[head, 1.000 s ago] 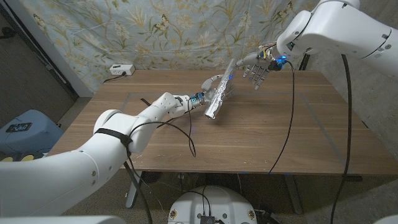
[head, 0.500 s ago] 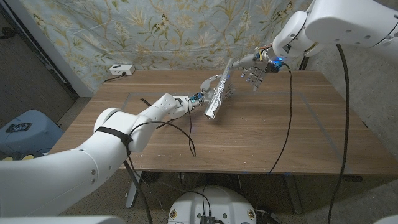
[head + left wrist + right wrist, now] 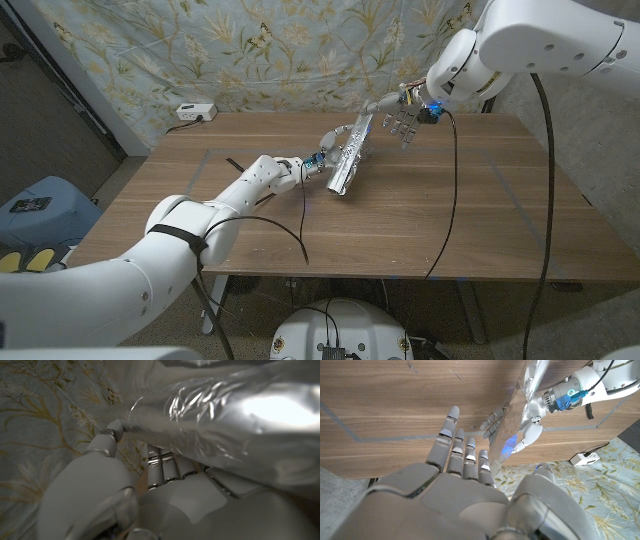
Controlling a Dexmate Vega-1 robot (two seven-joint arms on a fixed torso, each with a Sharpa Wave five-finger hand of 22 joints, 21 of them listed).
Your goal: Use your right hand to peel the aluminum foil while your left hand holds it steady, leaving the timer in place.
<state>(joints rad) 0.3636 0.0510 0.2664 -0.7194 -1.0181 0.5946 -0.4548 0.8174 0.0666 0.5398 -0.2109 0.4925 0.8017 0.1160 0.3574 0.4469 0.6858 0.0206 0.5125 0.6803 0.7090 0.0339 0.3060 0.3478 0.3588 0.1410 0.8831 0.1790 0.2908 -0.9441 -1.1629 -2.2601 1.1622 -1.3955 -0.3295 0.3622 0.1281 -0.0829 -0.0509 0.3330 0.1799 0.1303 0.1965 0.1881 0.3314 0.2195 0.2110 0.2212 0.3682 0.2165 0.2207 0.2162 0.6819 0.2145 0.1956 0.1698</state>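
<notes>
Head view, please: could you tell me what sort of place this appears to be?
Probably a makeshift lab or test room: a floral cloth backdrop hangs behind a plain wooden table, with a power strip at its far corner.

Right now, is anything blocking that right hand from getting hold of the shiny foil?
Nothing visible stands in the way. The right hand is beside the top edge of the foil, with its fingers spread close to the sheet. The left hand holds the foil lower down, away from that edge.
</notes>
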